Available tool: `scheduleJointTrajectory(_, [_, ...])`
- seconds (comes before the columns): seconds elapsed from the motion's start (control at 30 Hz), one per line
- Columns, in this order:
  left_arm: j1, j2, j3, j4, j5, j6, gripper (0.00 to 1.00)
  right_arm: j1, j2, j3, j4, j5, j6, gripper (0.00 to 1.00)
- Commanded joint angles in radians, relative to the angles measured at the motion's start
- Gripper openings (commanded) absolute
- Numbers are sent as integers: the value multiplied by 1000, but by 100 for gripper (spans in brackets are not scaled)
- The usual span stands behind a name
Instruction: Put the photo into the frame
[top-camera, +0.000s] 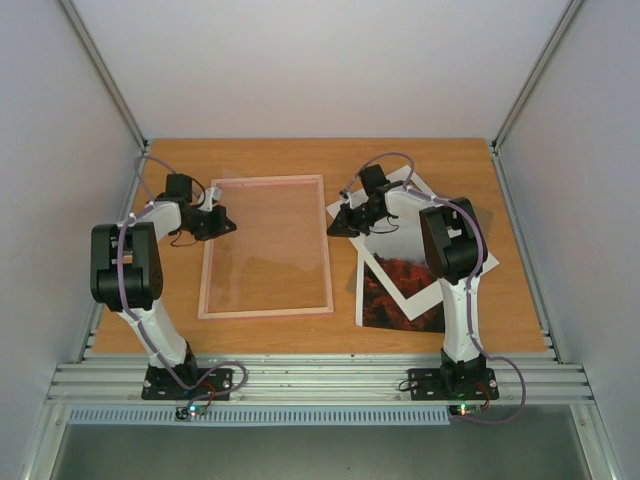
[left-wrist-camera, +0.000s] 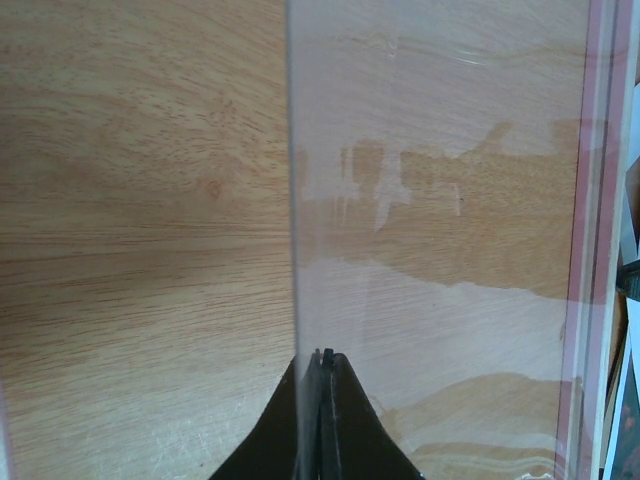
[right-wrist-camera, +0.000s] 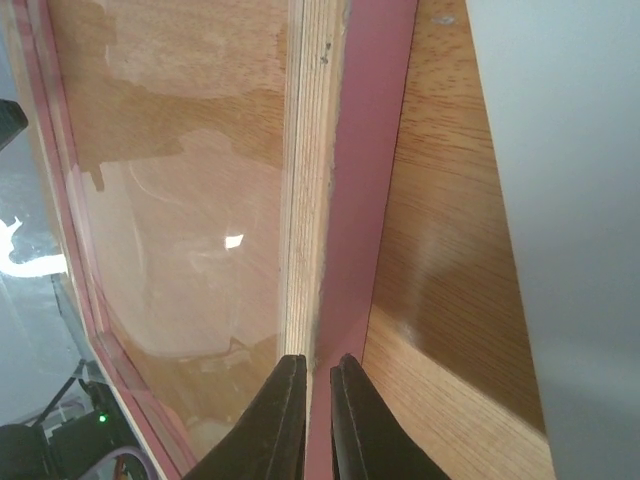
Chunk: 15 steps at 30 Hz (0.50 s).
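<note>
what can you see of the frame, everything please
The frame is a large rectangle with a thin pale pink border, layered wood at its edge, and a clear pane showing the table through it. It lies between the arms, left of the photo. The right gripper is at its right rail; the left gripper, shut, meets the pane's edge.

Fig. 1: on one table (top-camera: 505, 310) lie one frame (top-camera: 266, 180), one photo (top-camera: 375, 305) and one white mat (top-camera: 393, 290). I bring two grippers: left gripper (top-camera: 230, 225), right gripper (top-camera: 333, 230).
</note>
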Motion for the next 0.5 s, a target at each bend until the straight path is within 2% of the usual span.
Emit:
scheduleJointTrajectory(0.0, [8,8,10,19,-24,20,0,13,-11,18,4,19,9,11])
scheduleJointTrajectory(0.23, [9,5,7,18,-31,19,1,21,-14,14,18,11,28,11])
scheduleJointTrajectory(0.47, [10,-1,-3,21,-50,-5,0,24,-3,6,-9,78,29,9])
